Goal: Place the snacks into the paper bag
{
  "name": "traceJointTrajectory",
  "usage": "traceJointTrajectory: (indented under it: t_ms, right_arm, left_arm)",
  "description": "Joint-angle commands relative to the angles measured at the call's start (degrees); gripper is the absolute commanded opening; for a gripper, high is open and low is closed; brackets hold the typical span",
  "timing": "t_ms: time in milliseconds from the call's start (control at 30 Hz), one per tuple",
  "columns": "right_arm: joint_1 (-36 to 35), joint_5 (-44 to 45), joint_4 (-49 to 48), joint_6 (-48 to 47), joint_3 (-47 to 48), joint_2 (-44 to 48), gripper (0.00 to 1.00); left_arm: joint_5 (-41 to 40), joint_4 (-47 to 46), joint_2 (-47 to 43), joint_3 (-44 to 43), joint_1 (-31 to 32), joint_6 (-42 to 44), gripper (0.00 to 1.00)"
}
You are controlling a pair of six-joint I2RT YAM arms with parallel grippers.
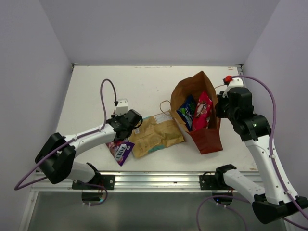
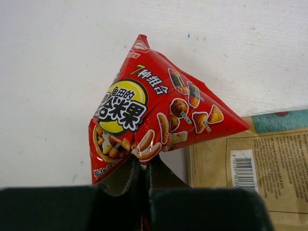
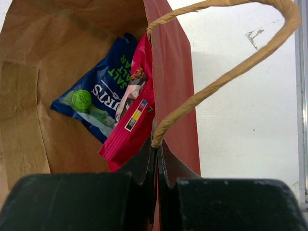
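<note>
My left fingers (image 2: 126,177) pinch the red-orange packet (image 2: 154,110) by its thin edge; it could slip swinging toward three o'clock, where my right fingers (image 3: 175,166) clamp the rim of the paper bag (image 3: 171,72).

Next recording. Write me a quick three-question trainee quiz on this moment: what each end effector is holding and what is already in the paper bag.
1. Which item does the left end effector grip? A the purple packet; B the red-orange packet; C the tan pouch.
2. True or false: the right end effector is shut on the wall of the paper bag.
3. How many packets lie inside the bag?

Key: 1 B. 2 True. 3 Two: the blue-and-white packet and the pink packet.
</note>
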State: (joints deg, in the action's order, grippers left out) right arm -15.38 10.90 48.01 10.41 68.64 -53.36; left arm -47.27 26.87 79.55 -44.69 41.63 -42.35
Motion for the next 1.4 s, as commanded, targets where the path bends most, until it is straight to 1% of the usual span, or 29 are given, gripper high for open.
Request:
traceJointTrajectory:
  t_ms: [0, 33, 100, 233, 267, 367, 433, 533, 567, 667, 700, 733, 767, 833, 867, 1067, 1233, 1367]
  right_arm:
    - [0.00, -1.05, -2.04, -1.01, 0.18, 0.01, 0.00]
    - [0.00, -1.05, -2.04, -1.01, 0.18, 0.01, 0.00]
    - [0.00, -0.96, -2.13, -1.01, 0.18, -0.42, 0.00]
    - [0.00, -0.88, -2.13, -1.10, 0.35, -0.86, 0.00]
    - [-0.09, -0.88, -2.13, -1.01, 0.35, -1.04, 0.00]
    - [0.00, -0.88, -2.13, -1.01, 0.35, -1.04, 0.00]
    - [0.00, -0.88, -2.13, -1.01, 0.35, -1.04, 0.00]
    - [0.00, -0.88, -2.04, -1.01, 0.44, -1.04, 0.00]
    - [0.00, -0.88, -2.04, -1.10, 0.53, -1.13, 0.00]
    - [0.00, -0.79, -2.04, -1.01, 0.53, -1.30, 0.00]
    - [0.00, -0.79, -1.95, -1.10, 0.53, -1.22, 0.00]
    - [0.00, -0.79, -1.95, -1.10, 0.53, -1.13, 0.00]
    - [0.00, -0.79, -1.95, -1.10, 0.53, -1.13, 0.00]
    - [0.00, -0.70, -1.87, -1.01, 0.53, -1.04, 0.00]
    - [0.00, -0.53, -1.87, -1.10, 0.62, -1.04, 0.00]
    - [0.00, -0.52, -1.87, -1.10, 0.62, -1.04, 0.00]
    - [0.00, -0.61, -1.78, -1.01, 0.53, -0.69, 0.00]
    - [0.00, -0.70, -1.78, -1.01, 0.62, -0.69, 0.00]
  left_arm:
    - [-5.55, 0.90, -2.37, -2.42, -0.23, -0.46, 0.01]
    - [-5.73, 0.81, -5.51, -2.42, -0.23, -0.19, 0.00]
    - [-5.73, 1.68, -8.52, -3.21, -0.23, 0.68, 0.00]
    - [-6.61, 6.87, -14.84, -9.08, -0.06, 1.30, 0.00]
    - [-6.44, 7.05, -15.64, -10.15, -0.05, 3.48, 0.00]
    - [-3.11, 7.58, -17.76, -14.80, -0.06, 6.74, 0.00]
    - [-2.31, 8.81, -18.81, -18.05, 0.29, 7.10, 0.00]
    - [2.95, 6.71, -20.13, -22.26, 2.05, 10.69, 0.00]
    - [6.45, 5.22, -20.13, -23.50, 2.75, 11.32, 0.00]
    - [11.22, 1.09, -18.56, -28.43, 7.23, 14.39, 0.00]
    - [12.19, 0.03, -16.90, -30.87, 10.72, 15.09, 0.00]
    - [13.33, -0.85, -15.84, -32.12, 12.32, 16.15, 0.00]
    - [16.65, -2.86, -14.78, -33.09, 14.69, 16.50, 0.00]
    - [19.57, -5.24, -12.14, -35.38, 16.37, 17.12, 0.00]
    - [21.76, -7.86, -11.27, -35.90, 18.21, 17.38, 0.00]
    - [25.90, -11.22, -0.65, -42.76, 22.26, 18.53, 0.00]
    - [30.11, -15.09, 6.57, -44.52, 22.97, 19.49, 0.00]
    - [32.15, -16.15, 13.16, -47.41, 23.41, 20.72, 0.00]
